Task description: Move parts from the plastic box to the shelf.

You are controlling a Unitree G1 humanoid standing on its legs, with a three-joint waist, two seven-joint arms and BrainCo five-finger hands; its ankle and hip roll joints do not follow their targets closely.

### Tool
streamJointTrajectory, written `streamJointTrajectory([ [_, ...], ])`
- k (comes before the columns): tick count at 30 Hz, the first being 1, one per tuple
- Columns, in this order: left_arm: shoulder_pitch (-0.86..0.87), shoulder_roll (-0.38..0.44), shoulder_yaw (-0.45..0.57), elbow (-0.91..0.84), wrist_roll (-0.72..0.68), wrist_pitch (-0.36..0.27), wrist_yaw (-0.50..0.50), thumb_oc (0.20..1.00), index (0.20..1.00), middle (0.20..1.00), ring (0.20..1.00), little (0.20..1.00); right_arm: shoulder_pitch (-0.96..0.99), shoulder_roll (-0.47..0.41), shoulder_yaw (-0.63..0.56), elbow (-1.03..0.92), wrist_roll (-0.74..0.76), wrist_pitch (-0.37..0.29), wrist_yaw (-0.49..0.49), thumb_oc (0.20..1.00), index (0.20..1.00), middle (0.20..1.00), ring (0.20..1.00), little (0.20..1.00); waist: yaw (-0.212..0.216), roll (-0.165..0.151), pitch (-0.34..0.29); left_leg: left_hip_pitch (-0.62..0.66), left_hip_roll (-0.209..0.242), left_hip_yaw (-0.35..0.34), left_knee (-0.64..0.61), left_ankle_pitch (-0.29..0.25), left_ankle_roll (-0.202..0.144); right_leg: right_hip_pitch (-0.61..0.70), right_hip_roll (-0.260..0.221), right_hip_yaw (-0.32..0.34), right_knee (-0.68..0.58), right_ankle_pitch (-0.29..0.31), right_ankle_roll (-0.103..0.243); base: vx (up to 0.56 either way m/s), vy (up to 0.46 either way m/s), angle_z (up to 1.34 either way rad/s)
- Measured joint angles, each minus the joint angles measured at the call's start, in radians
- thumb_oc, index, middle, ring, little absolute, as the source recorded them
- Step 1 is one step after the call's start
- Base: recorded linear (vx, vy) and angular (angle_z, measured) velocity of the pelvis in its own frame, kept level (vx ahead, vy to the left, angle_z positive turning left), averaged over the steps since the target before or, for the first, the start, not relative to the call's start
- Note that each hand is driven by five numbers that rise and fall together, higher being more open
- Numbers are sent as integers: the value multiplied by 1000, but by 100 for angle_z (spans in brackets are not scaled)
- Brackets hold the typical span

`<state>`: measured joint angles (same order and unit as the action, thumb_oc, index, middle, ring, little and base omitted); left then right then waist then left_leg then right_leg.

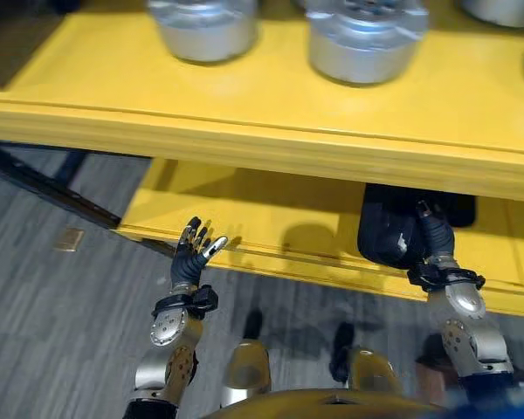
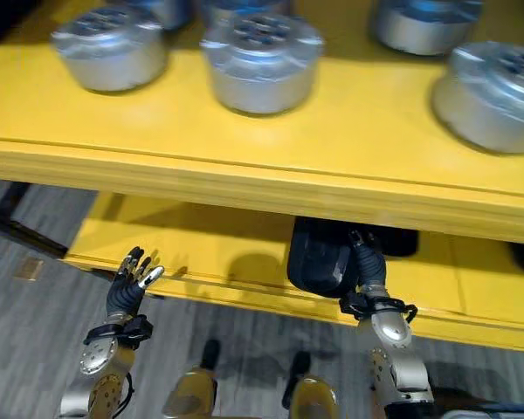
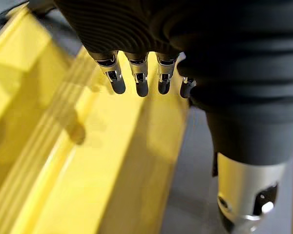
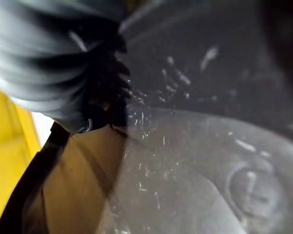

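Parts [image 2: 260, 59], those silver round ones, sit on the yellow shelf [image 2: 244, 166]'s top level, way above both sets of fingers. Left hand [image 1: 190, 253] is by the lower level's front edge, fingers [image 3: 139, 80] straight and apart. Right hand [image 2: 367, 257] is against a black part [image 2: 319, 257] on the lower level, can't tell its fingers

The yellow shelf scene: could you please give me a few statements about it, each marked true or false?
1. Silver round parts stand on the top level of the yellow shelf. True.
2. The left hand clutches a silver part. False: its fingers are straight and hold nothing.
3. The right hand reaches to a dark part on the lower level. True.
4. The dark part lies on the floor. False: it sits on the lower level.
5. The left hand is by the lower level's front edge. True.
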<state>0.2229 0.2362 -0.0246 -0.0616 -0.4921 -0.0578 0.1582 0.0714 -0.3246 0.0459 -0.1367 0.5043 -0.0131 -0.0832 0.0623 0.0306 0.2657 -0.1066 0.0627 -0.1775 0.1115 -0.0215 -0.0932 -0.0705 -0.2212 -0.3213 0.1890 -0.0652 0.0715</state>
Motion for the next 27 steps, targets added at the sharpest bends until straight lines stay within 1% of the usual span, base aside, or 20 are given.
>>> streamJointTrajectory([
  [2, 15, 36, 16, -1, 0, 1, 1, 1000, 1000, 1000, 1000, 1000, -39, 8, 50, -7, -9, 3, 3, 200, 200, 200, 200, 200, 19, -25, -4, 2, -36, 8, 15, -8, 23, 29, -27, 9, -51, 30, 16, 31, 120, 10],
  [3, 29, 54, 19, -3, 0, 2, 0, 1000, 1000, 1000, 1000, 1000, -65, 9, 73, -6, -9, 4, 5, 200, 200, 200, 200, 200, 36, -35, -10, 3, -44, 19, 14, -10, 26, 31, -30, 23, -66, 41, 15, 13, 83, -2],
  [4, 27, 68, 22, -4, 0, 2, 0, 1000, 1000, 1000, 1000, 1000, -86, 10, 84, -7, -11, 5, 12, 200, 200, 200, 200, 200, 48, -45, -13, 3, -55, 22, 16, -12, 29, 42, -31, 38, -87, 47, 20, 2, 62, -1],
  [5, 30, 76, 28, -4, 0, 3, 1, 1000, 1000, 1000, 1000, 1000, -121, 10, 91, -6, -17, 8, 12, 200, 200, 200, 200, 200, 66, -60, -19, 3, -64, 21, 17, -12, 30, 56, -36, 37, -115, 62, 30, -3, 35, 6],
  [7, 31, 90, 24, -4, 0, 3, 0, 1000, 1000, 1000, 1000, 1000, -205, 10, 104, -4, -16, 8, 4, 200, 200, 200, 200, 200, 87, -77, -18, 3, -66, 23, 17, -12, 30, 66, -34, 37, -141, 77, 44, 0, 0, 0],
  [9, 30, 89, 18, -4, -10, 3, 0, 1000, 1000, 1000, 1000, 1000, -270, 8, 110, 3, -16, 9, -3, 200, 200, 200, 200, 200, 98, -83, -18, 3, -62, 18, 19, -13, 29, 79, -26, 32, -158, 86, 56, -6, 3, 2],
  [11, 26, 93, 0, -4, -13, 4, 0, 1000, 1000, 1000, 1000, 1000, -323, 3, 134, 54, -16, 9, -25, 200, 200, 200, 200, 200, 109, -85, -18, 1, -60, 16, 25, -15, 26, 80, -17, 31, -159, 86, 57, -29, -1, 0],
  [14, 22, 97, -35, -5, -39, 4, 1, 1000, 1000, 1000, 1000, 1000, -409, -3, 169, 124, -19, 8, -70, 200, 200, 200, 200, 200, 119, -81, -14, -27, -48, 8, 46, -19, 22, 64, -2, 28, -159, 86, 50, -104, 3, 2],
  [15, 5, 106, -55, -5, -46, 4, 3, 1000, 1000, 1000, 1000, 1000, -474, -9, 183, 177, -19, 6, -93, 200, 200, 200, 200, 200, 122, -73, -7, -68, -42, 7, 67, -17, 20, 28, 5, 29, -147, 89, 44, -171, 11, -1],
  [16, -4, 108, -57, -5, -47, 4, 3, 1000, 1000, 1000, 1000, 1000, -497, -15, 188, 195, -19, 6, -101, 200, 200, 200, 200, 200, 123, -69, -5, -89, -41, 7, 81, -18, 21, 4, 5, 31, -132, 88, 44, -232, 10, -2],
  [18, -51, 132, -68, -16, -48, 4, 16, 1000, 1000, 1000, 1000, 1000, -588, -60, 196, 246, -28, 12, -139, 200, 200, 200, 200, 200, 124, -46, 54, -139, -40, 4, 108, -10, 20, -48, 3, 37, -96, 91, 37, -163, 8, 0],
  [19, -71, 142, -67, -33, -49, 3, 24, 1000, 1000, 1000, 1000, 1000, -616, -96, 197, 254, -41, 20, -154, 200, 200, 200, 200, 200, 126, -35, 78, -170, -40, 3, 122, -8, 20, -82, -1, 39, -75, 90, 35, -164, 15, 2],
  [21, -87, 147, -65, -65, -59, -15, 46, 1000, 1000, 1000, 1000, 1000, -664, -140, 190, 273, -60, 22, -186, 200, 200, 200, 200, 200, 124, -18, 134, -217, -43, 10, 144, -1, 23, -144, -13, 55, -32, 89, 35, -148, 23, -10],
  [24, -94, 167, -80, -82, -69, -22, 50, 1000, 1000, 1000, 1000, 1000, -746, -157, 183, 322, -64, 28, -236, 200, 200, 200, 200, 200, 122, -5, 202, -280, -47, 37, 177, 0, 26, -232, -21, 86, 16, 90, 34, -111, 34, -26],
  [25, -112, 165, -96, -81, -78, -23, 55, 1000, 1000, 1000, 1000, 1000, -772, -159, 157, 336, -67, 29, -266, 200, 200, 200, 200, 200, 120, 4, 238, -318, -48, 53, 192, 3, 32, -281, -26, 102, 39, 95, 30, -145, 19, -34],
  [26, -120, 166, -110, -82, -79, -29, 64, 1000, 1000, 1000, 1000, 1000, -804, -156, 153, 359, -67, 28, -280, 200, 200, 200, 200, 200, 119, 4, 250, -343, -48, 63, 206, 1, 31, -318, -28, 116, 60, 94, 29, -92, -13, -23],
  [27, -136, 167, -121, -80, -82, -27, 67, 1000, 1000, 1000, 1000, 1000, -823, -156, 146, 376, -67, 29, -296, 200, 200, 200, 200, 200, 119, 14, 263, -362, -48, 62, 210, 1, 30, -337, -28, 118, 68, 94, 29, -100, -20, -12],
])
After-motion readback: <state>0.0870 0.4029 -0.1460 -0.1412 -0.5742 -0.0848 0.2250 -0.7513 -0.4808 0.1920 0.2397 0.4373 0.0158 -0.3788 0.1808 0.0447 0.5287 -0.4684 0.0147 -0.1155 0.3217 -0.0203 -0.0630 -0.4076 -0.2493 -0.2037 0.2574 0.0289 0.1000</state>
